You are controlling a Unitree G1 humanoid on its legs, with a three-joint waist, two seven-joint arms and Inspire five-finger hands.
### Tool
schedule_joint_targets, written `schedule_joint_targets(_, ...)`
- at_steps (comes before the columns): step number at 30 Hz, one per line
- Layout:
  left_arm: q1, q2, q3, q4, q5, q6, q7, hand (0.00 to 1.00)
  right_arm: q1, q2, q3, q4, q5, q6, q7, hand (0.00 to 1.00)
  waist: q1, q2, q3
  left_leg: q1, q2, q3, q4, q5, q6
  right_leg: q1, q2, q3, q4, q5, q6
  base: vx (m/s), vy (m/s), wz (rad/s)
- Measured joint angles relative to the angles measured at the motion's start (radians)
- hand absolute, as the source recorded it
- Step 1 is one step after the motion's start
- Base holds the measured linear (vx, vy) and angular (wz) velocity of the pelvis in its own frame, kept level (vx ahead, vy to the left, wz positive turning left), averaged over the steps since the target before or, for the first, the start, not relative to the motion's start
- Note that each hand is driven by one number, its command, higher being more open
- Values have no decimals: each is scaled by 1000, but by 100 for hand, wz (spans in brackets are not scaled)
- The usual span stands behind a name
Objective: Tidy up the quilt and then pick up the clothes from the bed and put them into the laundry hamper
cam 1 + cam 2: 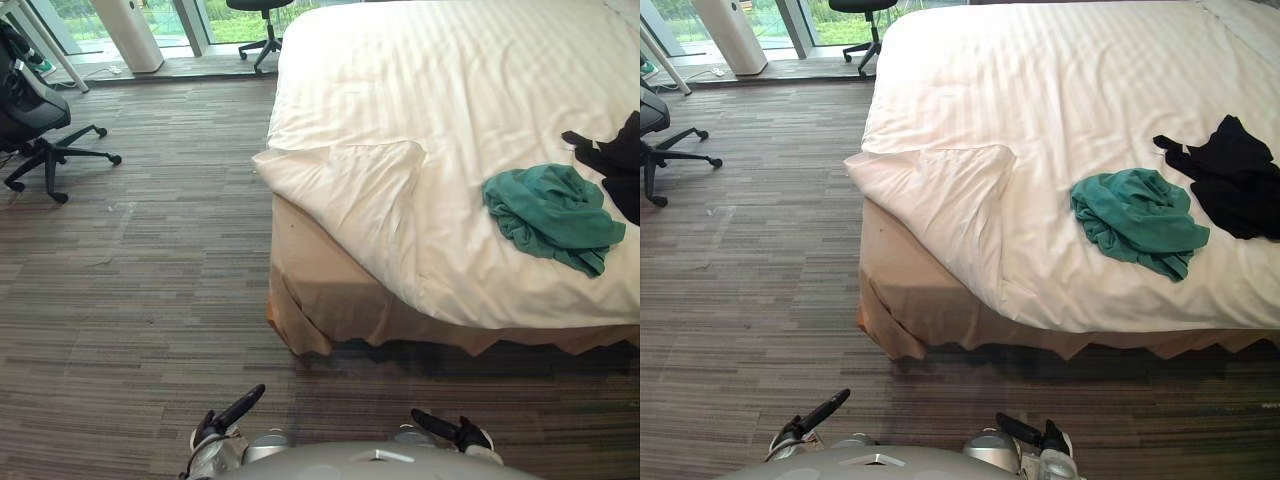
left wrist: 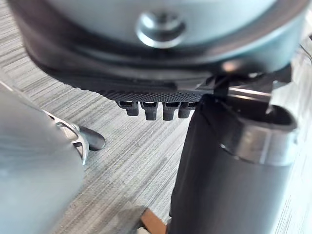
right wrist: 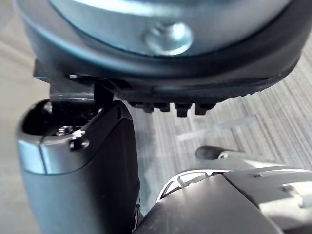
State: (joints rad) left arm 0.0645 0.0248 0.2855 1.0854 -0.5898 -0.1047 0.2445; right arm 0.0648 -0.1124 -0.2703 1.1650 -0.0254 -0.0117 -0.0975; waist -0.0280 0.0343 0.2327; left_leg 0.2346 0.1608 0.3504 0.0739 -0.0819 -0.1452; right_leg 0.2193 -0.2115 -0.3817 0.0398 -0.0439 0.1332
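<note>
White quilt (image 1: 450,120) on bed (image 1: 330,300), striped carpet (image 1: 150,280), office chair (image 1: 35,120)

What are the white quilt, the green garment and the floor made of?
The quilt looks like smooth woven cotton, matte, with faint stripes and soft creases at its folded corner. The green garment seems a soft knit, perhaps jersey: it lies limp in fine crumples. The floor looks like matte streaked carpet, possibly vinyl.

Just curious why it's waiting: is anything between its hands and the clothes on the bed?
Nothing visible. Bare carpet separates the left hand and right hand from the bed; the green garment and black garment lie uncovered on the quilt.
</note>
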Motion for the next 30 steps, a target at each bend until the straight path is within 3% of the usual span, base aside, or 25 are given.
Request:
schedule_joint_targets(3,3,-9,142,-197,-194,-22,45,100,1,3,9,-3,-1,-2,-2,100,1,-11,-10,-1,6,-6,-22,1,0,2,10,-14,-11,5,2,-52,-6,10)
schedule_joint_targets(4,3,-7,178,-305,-283,-68,54,100,4,3,20,-5,-2,-4,-2,100,1,-16,-15,-3,6,-18,-33,5,-1,4,12,-27,-12,7,2,-74,-10,23)
schedule_joint_targets(8,-19,73,210,-518,-347,-191,59,100,15,0,52,-7,-2,-6,1,100,7,-23,-48,-6,-2,-26,-83,25,-3,-7,19,-28,-43,39,-2,-75,17,5)
schedule_joint_targets(11,-34,100,236,-617,-345,-225,77,100,22,0,55,-9,0,-6,3,100,7,-27,-54,-5,-13,-28,-96,35,2,-12,12,-27,-48,46,1,-87,27,-1)
schedule_joint_targets(17,-76,101,208,-813,-192,-241,152,100,35,-1,42,-26,2,-2,22,100,1,-21,-66,-10,-19,-22,-100,45,6,-24,11,-18,-60,64,-5,-69,13,-1)
schedule_joint_targets(18,-123,105,181,-853,-124,-239,187,100,35,0,29,-23,3,0,29,100,1,-15,-65,-11,-16,-14,-103,44,3,-29,14,-3,-60,63,-5,-54,-1,-9)
schedule_joint_targets(19,-178,136,139,-848,-35,-217,213,100,34,-1,23,-26,5,6,35,100,1,-10,-68,-12,-16,-12,-111,48,1,-35,17,1,-61,65,-7,-68,-3,-16)
schedule_joint_targets(21,-274,311,8,-774,103,-154,191,100,35,-2,12,-32,11,6,45,100,-3,0,-76,-17,-12,-3,-116,59,-1,-45,24,15,-61,72,-14,-30,-6,-23)
schedule_joint_targets(23,-293,468,-15,-817,205,-128,120,100,39,-4,-12,-46,12,3,52,100,-39,12,-82,-13,-10,25,-115,58,0,-64,28,45,-63,83,-20,4,8,-45)
schedule_joint_targets(24,-288,500,6,-881,244,-140,91,100,50,-5,-42,-48,14,1,58,100,-46,18,-83,-9,-13,33,-115,55,4,-66,27,59,-70,86,-18,24,20,-42)
schedule_joint_targets(27,-280,516,64,-969,290,-174,38,100,75,-10,-93,-48,40,3,73,100,-37,34,-92,3,-15,52,-113,43,5,-62,29,73,-84,89,-16,46,21,-21)
schedule_joint_targets(28,-309,507,34,-983,291,-171,44,100,76,-11,-115,-31,41,6,90,100,-29,45,-102,-1,-8,58,-113,33,-5,-66,37,81,-94,92,-14,5,-2,-4)
schedule_joint_targets(30,-330,452,-82,-971,429,-156,85,100,74,-10,-114,-29,40,4,91,100,-30,43,-103,-9,-9,61,-112,32,-6,-79,36,89,-92,93,-15,-12,-5,-8)
